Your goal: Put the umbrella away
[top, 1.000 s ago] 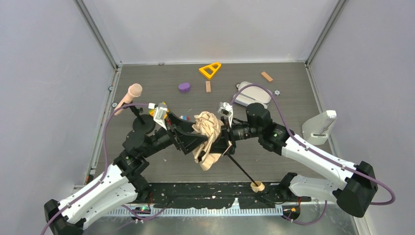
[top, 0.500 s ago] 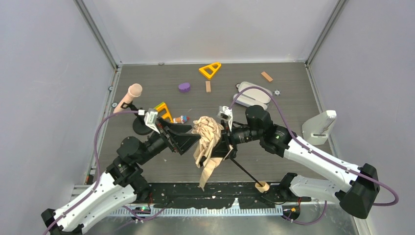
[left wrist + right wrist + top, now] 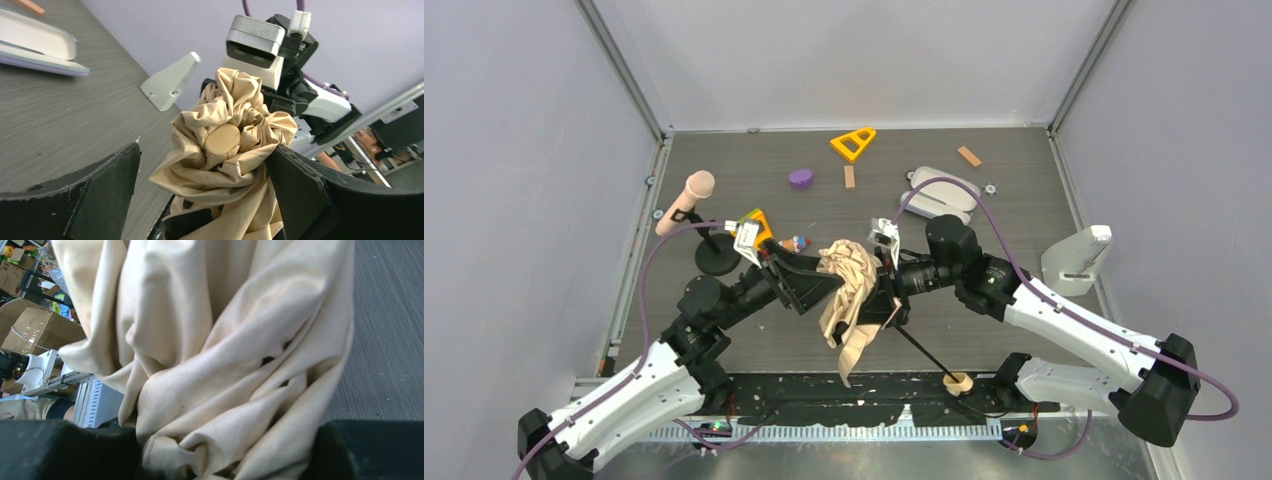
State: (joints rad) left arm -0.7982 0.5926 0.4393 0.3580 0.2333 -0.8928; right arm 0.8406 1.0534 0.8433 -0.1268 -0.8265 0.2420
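Observation:
The umbrella hangs above the table's middle, its beige canopy crumpled and a loose flap drooping toward the near edge. Its thin black shaft slants down to the tan handle by the front edge. My right gripper is shut on the bunched canopy from the right; fabric fills the gap between its fingers in the right wrist view. My left gripper stands wide open on the left, the canopy's top with its round tan cap between its fingers. The right finger touches the fabric.
A pink-headed microphone on a black stand is at the left. Further back lie an orange triangle, a purple piece, two wooden blocks and a lavender-grey case. A white holder stands at the right.
My left gripper drew back to the left, then returned to the canopy, staying open. The canopy's loose flap has dropped lower. The right gripper has kept its hold.

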